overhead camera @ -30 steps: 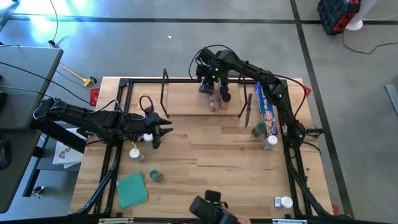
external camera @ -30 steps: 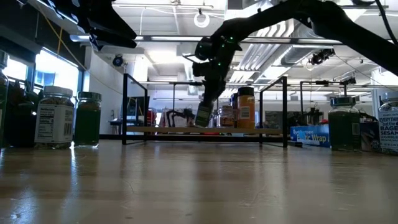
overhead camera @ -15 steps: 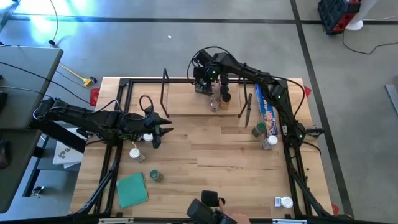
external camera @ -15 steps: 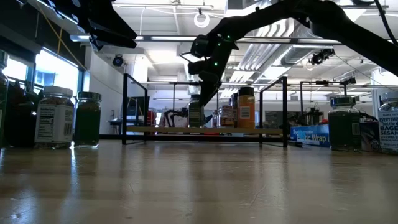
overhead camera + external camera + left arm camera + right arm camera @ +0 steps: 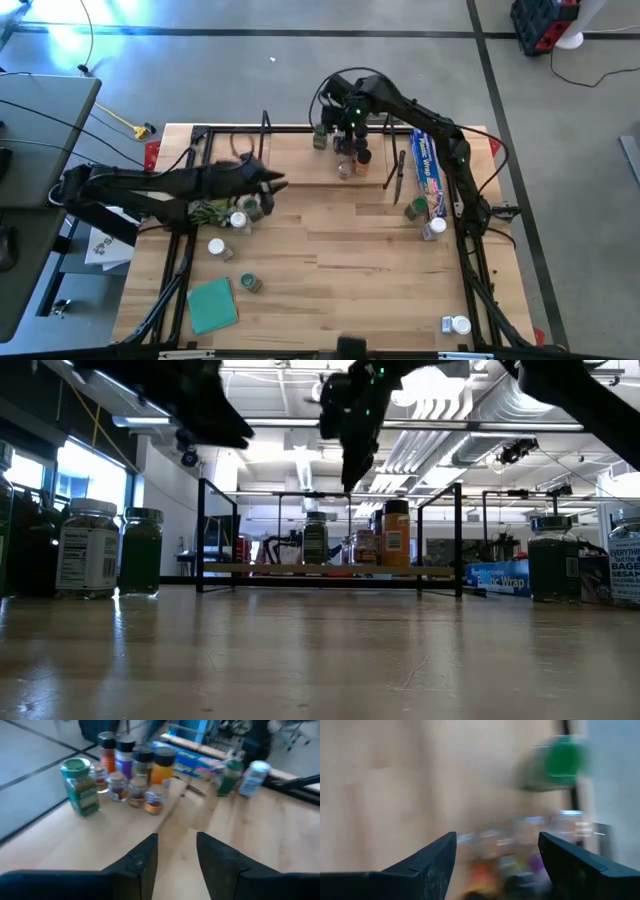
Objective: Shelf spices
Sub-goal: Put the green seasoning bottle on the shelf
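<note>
The shelf point(image 5: 300, 165) stands at the far middle of the table, its wooden board point(image 5: 260, 568) carrying a cluster of spice jars point(image 5: 348, 158). A green-lidded jar point(image 5: 315, 543) stands upright on the board at the cluster's left end. My right gripper point(image 5: 350, 482) hangs open above that jar, clear of it, fingers pointing down. My left gripper point(image 5: 282, 186) is open and empty in front of the shelf's left half, well above the table. In the left wrist view the gripper point(image 5: 177, 842) faces the cluster point(image 5: 132, 775) and the green-lidded jar point(image 5: 80, 785).
Loose jars stand at the left point(image 5: 240, 221) point(image 5: 215, 245); another point(image 5: 250, 283) stands beside a teal square point(image 5: 212, 305). At the right are a blue wrap box point(image 5: 427, 165), a green jar point(image 5: 415, 208) and white-lidded jars point(image 5: 432, 228) point(image 5: 455, 324). The table's middle is bare wood.
My right gripper has set the green-lidded jar, which hung tilted, upright on the shelf board, let go of it and risen clear. My left gripper has swung from the white-lidded jars at the left toward the far edge and the right, closer to the shelf.
</note>
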You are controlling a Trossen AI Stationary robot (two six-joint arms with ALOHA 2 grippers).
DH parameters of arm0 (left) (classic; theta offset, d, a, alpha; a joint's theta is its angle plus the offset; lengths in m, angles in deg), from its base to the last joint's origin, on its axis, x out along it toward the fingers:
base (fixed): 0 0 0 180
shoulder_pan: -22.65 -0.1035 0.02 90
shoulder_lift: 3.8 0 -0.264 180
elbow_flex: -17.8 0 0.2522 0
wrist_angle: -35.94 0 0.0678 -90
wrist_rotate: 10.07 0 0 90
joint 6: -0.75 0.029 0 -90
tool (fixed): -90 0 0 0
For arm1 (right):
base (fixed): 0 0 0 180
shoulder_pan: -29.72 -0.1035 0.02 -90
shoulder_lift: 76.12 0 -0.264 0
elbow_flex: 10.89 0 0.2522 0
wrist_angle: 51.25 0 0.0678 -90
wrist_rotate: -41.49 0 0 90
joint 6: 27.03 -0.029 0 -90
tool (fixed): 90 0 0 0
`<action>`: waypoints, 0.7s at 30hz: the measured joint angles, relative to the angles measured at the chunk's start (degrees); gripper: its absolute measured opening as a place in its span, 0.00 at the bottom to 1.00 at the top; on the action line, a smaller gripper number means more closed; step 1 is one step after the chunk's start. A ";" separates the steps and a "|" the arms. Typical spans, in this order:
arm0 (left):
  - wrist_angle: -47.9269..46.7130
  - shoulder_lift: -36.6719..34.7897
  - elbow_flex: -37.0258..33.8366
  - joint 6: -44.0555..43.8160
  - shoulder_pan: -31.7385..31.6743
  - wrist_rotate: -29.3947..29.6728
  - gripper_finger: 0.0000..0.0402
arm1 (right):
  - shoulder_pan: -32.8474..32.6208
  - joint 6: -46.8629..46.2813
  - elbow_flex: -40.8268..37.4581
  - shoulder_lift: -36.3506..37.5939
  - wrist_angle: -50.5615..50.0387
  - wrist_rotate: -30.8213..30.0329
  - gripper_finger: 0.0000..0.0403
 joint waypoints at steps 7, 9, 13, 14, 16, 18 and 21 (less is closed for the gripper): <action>0.69 13.35 9.73 9.13 -14.02 -13.54 0.21 | -12.30 -3.75 -12.07 9.95 0.09 1.75 0.68; 0.22 16.86 13.28 11.65 -15.66 -14.36 0.18 | -16.28 -6.83 -19.81 14.85 4.83 -0.72 0.68; -2.47 22.80 20.46 16.75 -17.64 -14.08 0.13 | -23.61 -17.30 -36.11 25.40 15.61 -8.70 0.68; -3.51 24.45 22.31 17.84 -18.15 -13.97 0.12 | -25.53 -20.74 -39.65 27.72 18.05 -10.65 0.68; -6.63 28.05 25.84 19.56 -19.25 -13.15 0.09 | -29.28 -27.56 -46.46 31.79 23.47 -15.32 0.68; -10.09 31.90 29.67 20.85 -20.55 -11.52 0.07 | -33.04 -33.68 -52.25 34.70 28.52 -19.36 0.68; -17.05 37.39 35.10 21.53 -22.30 -8.06 0.03 | -38.12 -40.89 -58.73 37.47 35.58 -23.44 0.68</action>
